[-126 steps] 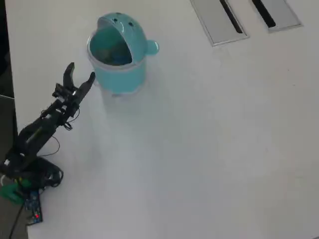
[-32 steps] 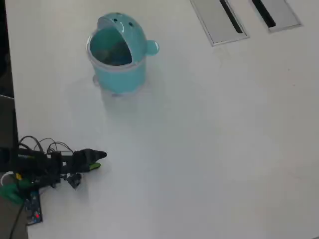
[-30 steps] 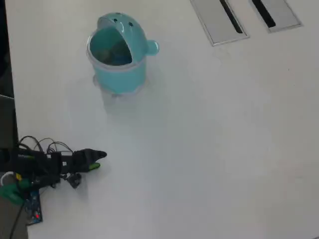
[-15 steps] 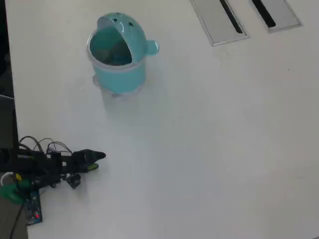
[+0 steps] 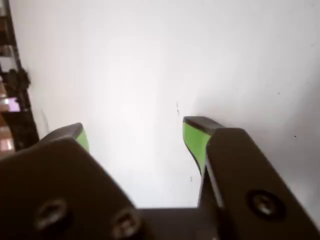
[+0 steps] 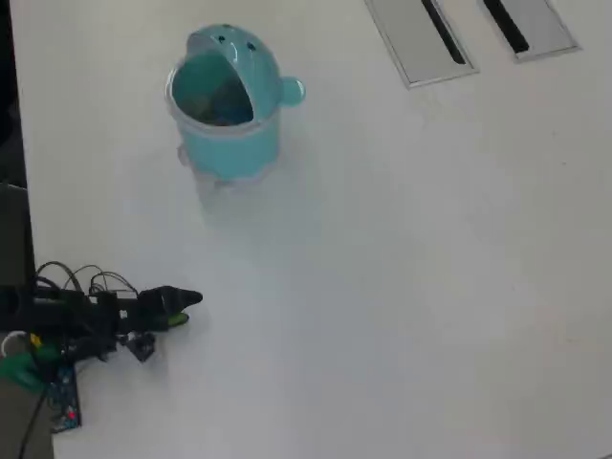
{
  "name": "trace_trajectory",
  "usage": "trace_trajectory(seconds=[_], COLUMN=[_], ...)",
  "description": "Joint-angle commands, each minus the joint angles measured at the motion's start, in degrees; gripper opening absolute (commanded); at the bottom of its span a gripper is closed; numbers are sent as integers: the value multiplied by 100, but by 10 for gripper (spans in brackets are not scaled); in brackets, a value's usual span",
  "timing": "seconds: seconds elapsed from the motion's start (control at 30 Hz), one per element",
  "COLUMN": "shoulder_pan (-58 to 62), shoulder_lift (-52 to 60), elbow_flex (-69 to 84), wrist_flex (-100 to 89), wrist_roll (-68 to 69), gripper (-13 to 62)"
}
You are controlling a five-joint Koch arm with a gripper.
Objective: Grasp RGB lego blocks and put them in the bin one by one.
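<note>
The light-blue round bin (image 6: 228, 134) stands at the upper left of the white table in the overhead view, its domed dotted lid tipped back and its mouth open. No red, yellow-green or blue lego block shows on the table in either view. My gripper (image 5: 135, 132) is open in the wrist view: its two dark jaws with green pads stand wide apart over bare white table, with nothing between them. In the overhead view the gripper (image 6: 182, 304) sits at the lower left, folded low, far below the bin.
The white table (image 6: 402, 287) fills both views. Two grey metal cable hatches (image 6: 421, 38) lie at its top right. The arm's base with wires and a circuit board (image 6: 57, 402) sits at the left edge. Dark clutter (image 5: 12, 90) lies beyond the table's edge in the wrist view.
</note>
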Motion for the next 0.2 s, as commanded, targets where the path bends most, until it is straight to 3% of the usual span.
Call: trace_trajectory(seconds=[0.0,0.17], shoulder_pan=[9,0], shoulder_lift=[281,281], elbow_flex=[439,439], wrist_flex=[360,360], wrist_roll=[141,141], gripper=[345,345])
